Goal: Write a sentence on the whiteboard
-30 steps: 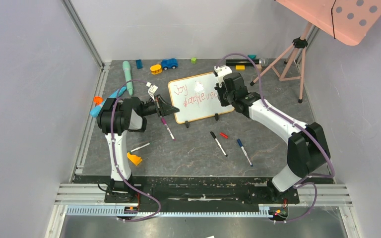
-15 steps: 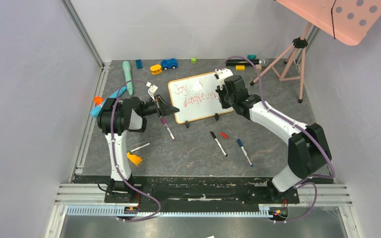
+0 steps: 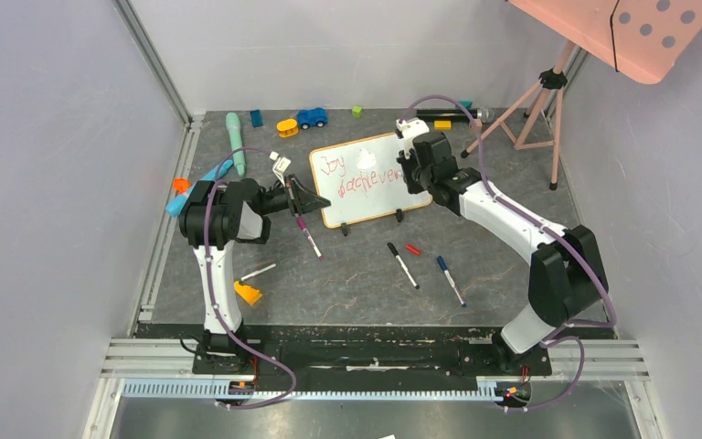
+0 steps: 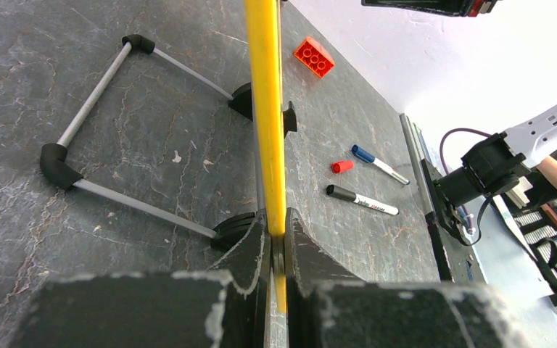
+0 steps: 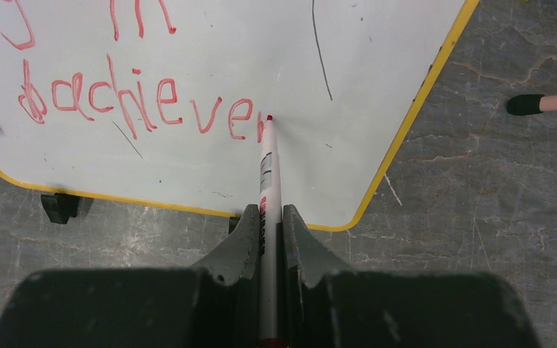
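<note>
Top external: dark grey stone-pattern worktop, plain grey walls around it, pink dotted panel above a tripod at the far right corner. Whiteboard stands tilted back on its clip feet, mid worktop toward the far edge.

Loose items, all apart from each other:
- black marker, red cap and blue marker on the near side of the board
- magenta marker off its near left corner
- blue toy car by the far edge
- orange block toward the left edge

Left arm comes in from the left, forearm low. The left gripper is pinching the whiteboard's left frame edge; left wrist view shows both fingers pressed onto the yellow rim.

Right arm is stretched forward over the board's right end, wrist angled down. The right gripper is clamped on a red marker, tip touching the board just after the last letter of the sentence. That's red, in two lines; the lower reads roughly "achieve".
</note>
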Motion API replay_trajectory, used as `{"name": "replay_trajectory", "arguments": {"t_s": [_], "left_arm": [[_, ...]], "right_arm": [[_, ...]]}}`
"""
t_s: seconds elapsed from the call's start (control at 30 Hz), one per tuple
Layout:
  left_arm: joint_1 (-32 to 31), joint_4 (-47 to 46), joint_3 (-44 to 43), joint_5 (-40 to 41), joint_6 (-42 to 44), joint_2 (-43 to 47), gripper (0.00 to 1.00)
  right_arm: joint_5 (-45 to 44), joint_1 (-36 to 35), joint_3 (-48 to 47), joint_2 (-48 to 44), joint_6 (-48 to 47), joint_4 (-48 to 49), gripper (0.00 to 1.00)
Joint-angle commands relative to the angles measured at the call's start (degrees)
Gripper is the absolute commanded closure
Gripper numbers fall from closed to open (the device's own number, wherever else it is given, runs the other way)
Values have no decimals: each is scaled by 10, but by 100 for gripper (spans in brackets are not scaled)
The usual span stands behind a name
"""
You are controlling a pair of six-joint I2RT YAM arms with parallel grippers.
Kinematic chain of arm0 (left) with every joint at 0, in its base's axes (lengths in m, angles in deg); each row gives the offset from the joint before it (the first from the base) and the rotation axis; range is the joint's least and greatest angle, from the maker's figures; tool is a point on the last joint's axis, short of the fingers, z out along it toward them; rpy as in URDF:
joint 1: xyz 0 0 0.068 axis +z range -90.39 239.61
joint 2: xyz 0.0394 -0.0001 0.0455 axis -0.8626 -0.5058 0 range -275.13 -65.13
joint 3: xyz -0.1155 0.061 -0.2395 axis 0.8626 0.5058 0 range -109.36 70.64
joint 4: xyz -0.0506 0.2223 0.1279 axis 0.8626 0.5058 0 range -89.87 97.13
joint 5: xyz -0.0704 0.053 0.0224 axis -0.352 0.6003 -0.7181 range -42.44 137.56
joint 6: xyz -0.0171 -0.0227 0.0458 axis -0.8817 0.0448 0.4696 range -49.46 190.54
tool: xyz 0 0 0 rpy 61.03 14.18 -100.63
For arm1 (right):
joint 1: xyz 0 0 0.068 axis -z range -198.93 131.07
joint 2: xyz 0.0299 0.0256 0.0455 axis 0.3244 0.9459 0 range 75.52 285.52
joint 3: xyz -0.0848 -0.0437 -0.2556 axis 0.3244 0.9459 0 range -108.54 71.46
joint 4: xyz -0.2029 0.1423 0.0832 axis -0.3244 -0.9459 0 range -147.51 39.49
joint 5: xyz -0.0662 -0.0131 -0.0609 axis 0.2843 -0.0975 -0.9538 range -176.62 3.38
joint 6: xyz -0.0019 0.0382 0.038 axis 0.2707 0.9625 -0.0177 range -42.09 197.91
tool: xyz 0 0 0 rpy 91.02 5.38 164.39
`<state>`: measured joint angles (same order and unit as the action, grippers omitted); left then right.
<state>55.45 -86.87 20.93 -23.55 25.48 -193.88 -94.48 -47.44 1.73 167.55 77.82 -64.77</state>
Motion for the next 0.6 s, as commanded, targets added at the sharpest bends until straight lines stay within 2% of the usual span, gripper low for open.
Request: {"name": "replay_trajectory", "arguments": {"t_s": [0.0, 0.57], "left_arm": [[-9, -22, 10, -57, 42, -26, 98], [-10, -22, 10, -57, 42, -26, 98]], "right_arm": [[-17, 8, -29, 10, -7, 22, 100], [-14, 13, 31, -16, -2, 24, 100]]}}
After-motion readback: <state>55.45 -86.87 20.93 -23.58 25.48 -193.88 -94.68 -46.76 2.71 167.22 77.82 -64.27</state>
